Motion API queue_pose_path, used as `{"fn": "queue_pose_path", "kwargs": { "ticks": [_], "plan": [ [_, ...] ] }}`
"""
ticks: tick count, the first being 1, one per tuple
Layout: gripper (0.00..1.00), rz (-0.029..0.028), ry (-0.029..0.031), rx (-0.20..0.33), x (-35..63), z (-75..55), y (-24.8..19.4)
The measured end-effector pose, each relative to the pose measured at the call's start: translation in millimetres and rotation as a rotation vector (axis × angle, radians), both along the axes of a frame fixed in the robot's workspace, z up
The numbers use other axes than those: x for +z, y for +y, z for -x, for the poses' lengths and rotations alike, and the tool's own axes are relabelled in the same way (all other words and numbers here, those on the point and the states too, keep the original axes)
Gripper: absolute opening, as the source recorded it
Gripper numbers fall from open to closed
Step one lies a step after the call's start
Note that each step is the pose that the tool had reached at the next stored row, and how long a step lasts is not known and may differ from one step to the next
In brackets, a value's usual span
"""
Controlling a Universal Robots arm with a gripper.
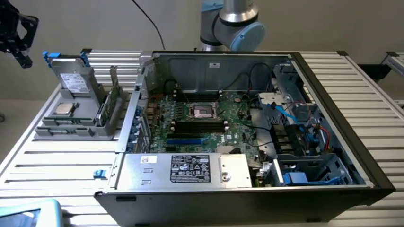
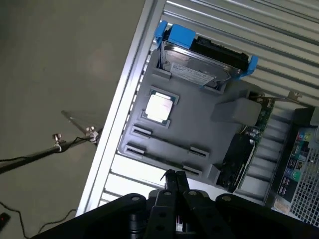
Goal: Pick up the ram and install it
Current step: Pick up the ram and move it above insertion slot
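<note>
While your 1 gripper [image 1: 22, 57] hangs in the upper left of the exterior view, its jaws are pressed together on nothing. The wrist view shows the 2 fingertips [image 2: 170, 178] meeting above 1 gray fixture [image 1: 75, 131].

You have 2 rams [image 1: 63, 121], thin green strips lying in the fixture's front grooves at the exterior view's left, well apart from the gripper. That fixture also carries:
- 1 hard drive [image 1: 75, 82], standing upright with blue clips
- 1 processor [image 1: 65, 109], lying flat
- 1 green card [image 1: 109, 106], on edge with a metal bracket

1 computer case [image 1: 344, 118] lies open at centre, its walls fencing the motherboard [image 1: 237, 125]. The black slots [image 1: 198, 126] sit mid-board with open room above them, while cables crowd the exterior view's right side of the case. Bare slatted table [image 1: 57, 161] surrounds the fixture.

The frame's left edge cuts off part of the gripper. In the wrist view the rams are hard to make out, and the black slots are too fine to count.
</note>
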State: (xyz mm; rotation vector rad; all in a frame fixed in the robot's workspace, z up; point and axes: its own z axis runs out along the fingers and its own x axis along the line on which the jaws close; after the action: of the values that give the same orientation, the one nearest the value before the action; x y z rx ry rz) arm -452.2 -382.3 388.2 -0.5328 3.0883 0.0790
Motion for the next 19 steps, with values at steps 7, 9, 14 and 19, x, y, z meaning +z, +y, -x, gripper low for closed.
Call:
{"fn": "queue_pose_path", "kwargs": {
  "ticks": [7,9,14,19],
  "plan": [
    [0.11,-0.0002,-0.0001,0.127,0.0,0.0,0.0],
    [0.11,-0.0002,0.0000,0.163,-0.1,0.0,0.0],
    [0.11,-0.0002,-0.0001,0.254,-0.2,0.0,0.0],
    [0.11,-0.0002,0.0000,0.344,-0.4,0.0,0.0]
  ]
}}
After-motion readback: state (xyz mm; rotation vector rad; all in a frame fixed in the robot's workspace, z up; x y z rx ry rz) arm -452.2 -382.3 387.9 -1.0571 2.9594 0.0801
